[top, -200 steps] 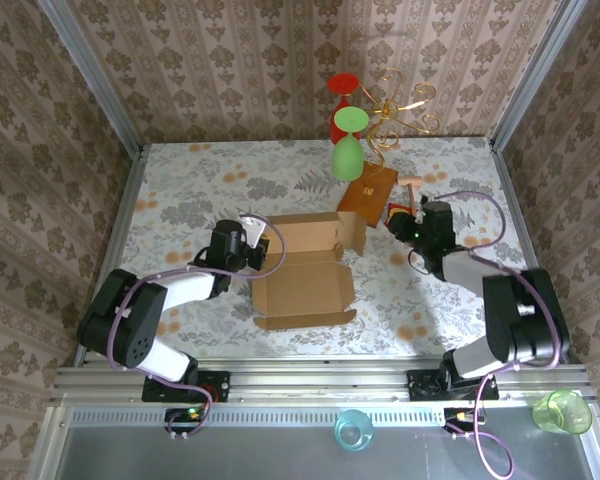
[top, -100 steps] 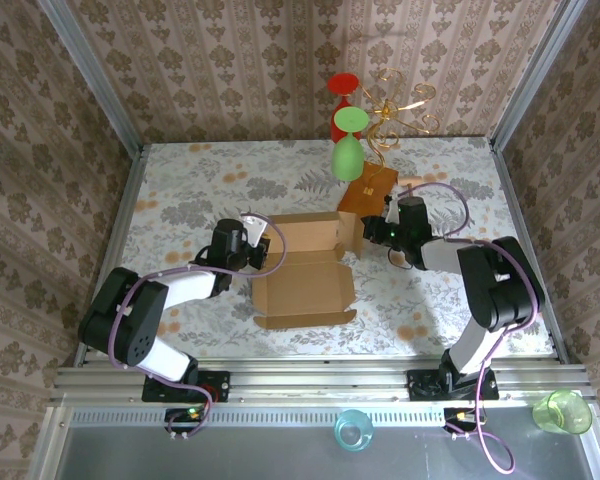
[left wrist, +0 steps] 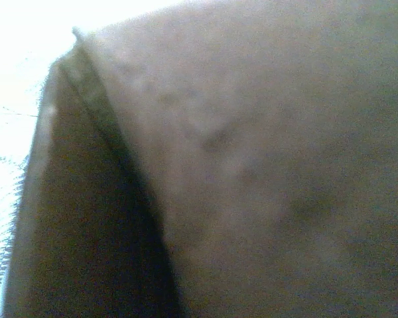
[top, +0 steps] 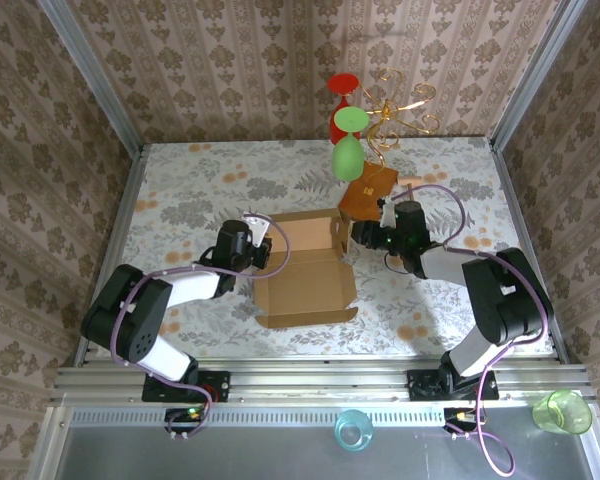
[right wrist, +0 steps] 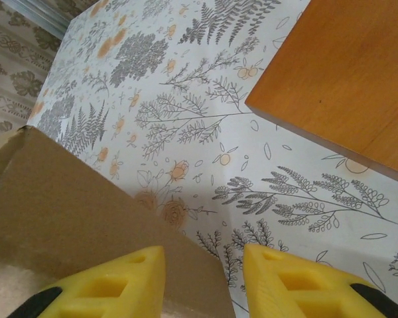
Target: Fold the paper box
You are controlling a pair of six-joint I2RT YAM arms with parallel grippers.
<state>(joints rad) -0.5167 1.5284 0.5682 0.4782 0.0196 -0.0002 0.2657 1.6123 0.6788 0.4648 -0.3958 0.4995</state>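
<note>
The paper box [top: 305, 272] lies at the centre of the table [top: 180, 190], between the two arms. Its base panel lies flat and open to the overhead camera; a front flap lies out flat toward the near edge; the rear wall stands up; a short side flap [top: 342, 236] on the right stands roughly upright. My judgement is that the box is partly formed, with the walls not yet locked and the lid not closed.

The left gripper [top: 261, 246] sits against the box's left side, apparently to brace the sheet so that it does not slide while the other side is worked. Its wrist camera is hard up against blurred cardboard; whether its jaws are parted or clamped I cannot tell.

The right gripper [right wrist: 204, 283] is at the side flap; its yellow fingers [right wrist: 113, 283] stand apart and hold nothing. One finger sits over the card and the other over bare tablecloth; the flap's edge reaches into the gap. I judge it is placed to straddle and pinch the flap, or to push it inward.

The wooden block [top: 370, 190] lies just behind the right gripper, near the box but apart from it; clearance for the wrist looks tight there, and a wide swing could knock the block.
</note>
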